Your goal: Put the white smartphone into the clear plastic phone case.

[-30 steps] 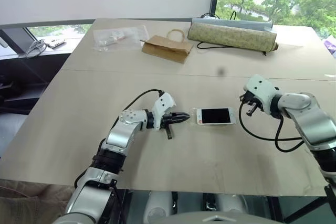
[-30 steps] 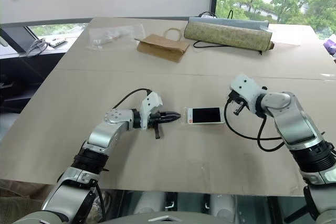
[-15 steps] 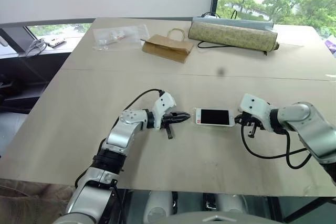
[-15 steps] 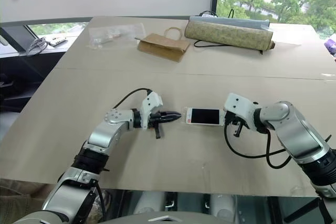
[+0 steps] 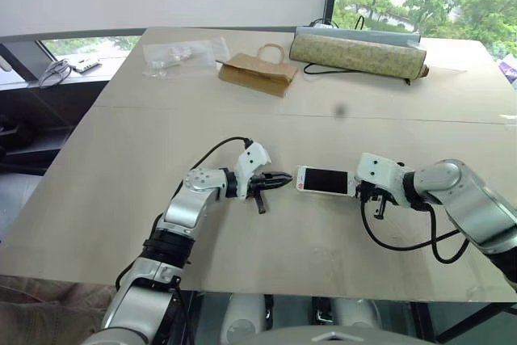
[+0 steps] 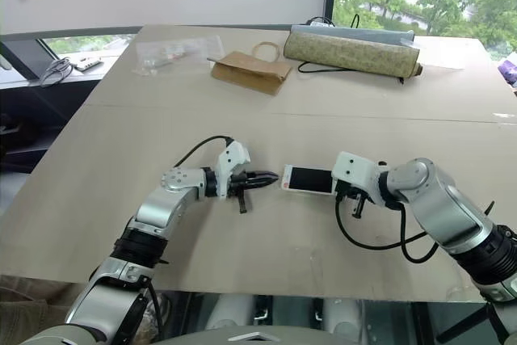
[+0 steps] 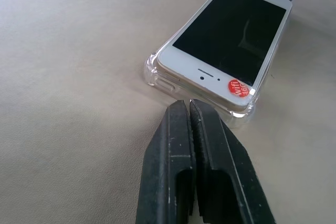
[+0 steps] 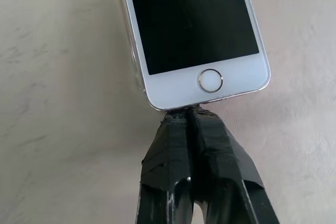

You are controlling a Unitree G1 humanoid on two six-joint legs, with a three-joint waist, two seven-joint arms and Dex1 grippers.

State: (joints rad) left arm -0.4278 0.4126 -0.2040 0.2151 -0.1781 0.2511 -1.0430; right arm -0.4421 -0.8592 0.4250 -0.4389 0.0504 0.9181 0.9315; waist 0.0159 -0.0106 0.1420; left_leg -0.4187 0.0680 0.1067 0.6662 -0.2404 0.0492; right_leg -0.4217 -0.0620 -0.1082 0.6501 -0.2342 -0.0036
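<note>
The white smartphone [image 7: 224, 40] lies screen up in the clear plastic phone case [image 7: 153, 72] on the table [image 5: 121, 191], between the two pincers. The right gripper [image 8: 190, 113], clenched empty, presses its tips against the phone's home-button end. The left gripper [image 7: 187, 109], also clenched on nothing, points at the opposite end, tips just beside the case rim. A paper bag [image 5: 257, 73] sits well beyond both.

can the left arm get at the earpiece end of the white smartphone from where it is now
Probably yes: the left gripper, jaws shut, sits just short of that end of the white smartphone, with bare table between.
</note>
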